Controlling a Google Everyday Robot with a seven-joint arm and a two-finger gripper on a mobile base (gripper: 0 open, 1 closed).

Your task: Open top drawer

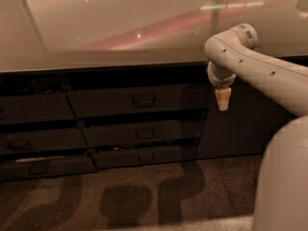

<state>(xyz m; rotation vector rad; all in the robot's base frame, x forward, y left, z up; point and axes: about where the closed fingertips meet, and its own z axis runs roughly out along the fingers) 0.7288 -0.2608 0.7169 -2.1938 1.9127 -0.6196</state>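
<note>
Nearest the camera, at the lower right, a broad pale section of the robot's arm (284,177) fills the corner. Beyond it lies a brown speckled floor (144,196) crossed by dark rounded shadows. Behind the floor stands a long dark cabinet with two stacks of drawers. The top drawer (106,103) is the uppermost front of the middle stack, directly under the counter; it is dark grey and flat, with a small black loop handle (143,99) at its centre, and it appears closed. Two shallower drawer fronts (144,134) sit below it, each with a similar handle. To the left is another stack of dark drawer fronts (33,109). To the right of the top drawer, a plain dark cabinet panel (240,129) runs down to the floor. The gripper (222,99) hangs in front of this panel, pointing down at a slant, level with the top drawer and just past its right edge, well apart from the handle and touching nothing. Its cream-coloured fingers are wide open, though seen edge-on they look like a single tapered tip, holding nothing. Farthest back, a glossy pale countertop (120,28) spans the cabinet, reflecting a pinkish streak of light.
</note>
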